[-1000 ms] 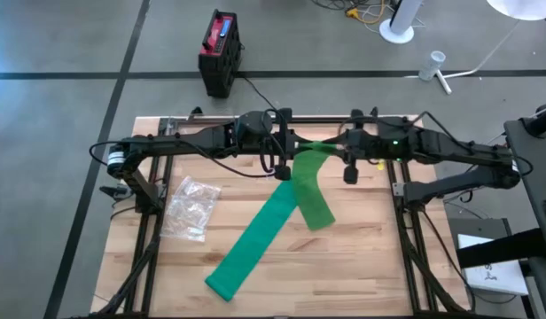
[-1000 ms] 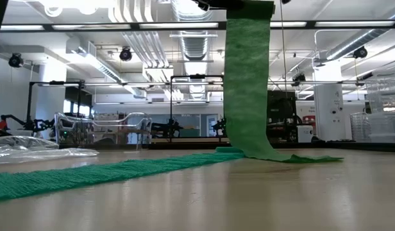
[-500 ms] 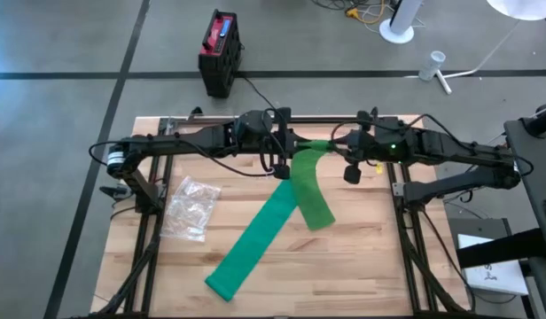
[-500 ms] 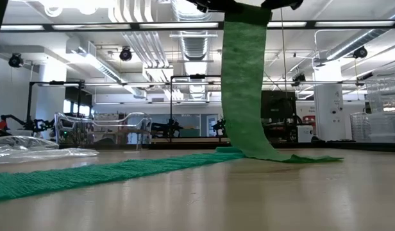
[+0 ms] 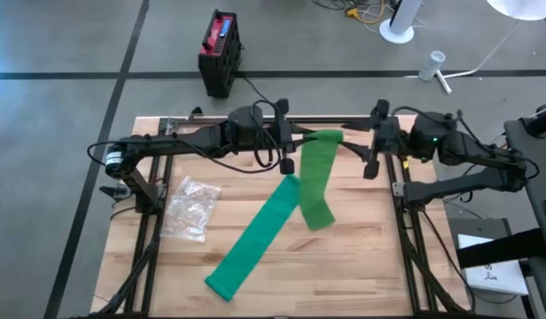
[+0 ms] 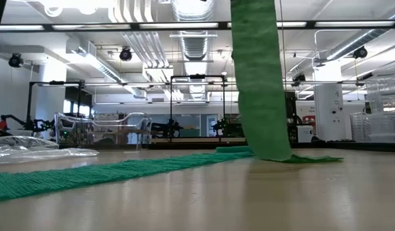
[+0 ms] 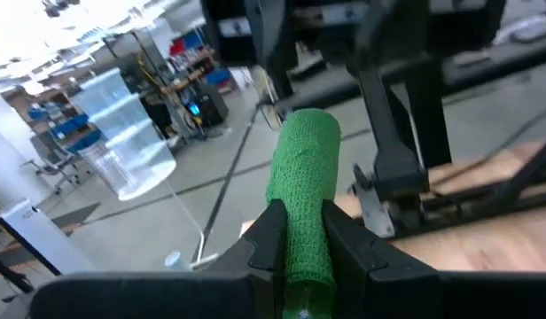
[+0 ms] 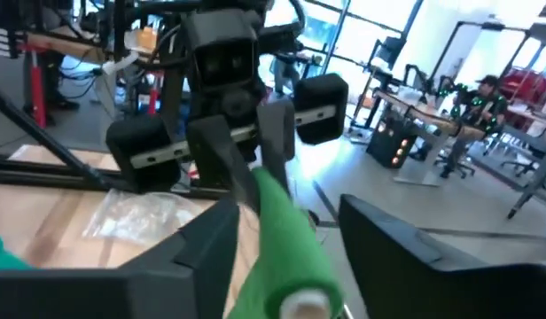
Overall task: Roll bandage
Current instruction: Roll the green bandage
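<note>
While left gripper point(image 7: 301, 237) jaws clamp bandage point(image 5: 310, 182) roll, right gripper point(image 8: 286, 239) jaws wide; wooden table point(image 5: 362, 266), lab blurred

Bandage point(image 5: 271, 232) across table point(image 5: 362, 266), plastic bag point(image 5: 191, 208) left.

A wooden tabletop point(image 5: 362, 266) carries a green bandage point(image 5: 255, 241), whose unrolled strip lies diagonally from near the front edge toward the middle, then lifts off the wood. A crumpled clear plastic bag point(image 5: 191, 208) lies beside it, toward the left edge.
</note>
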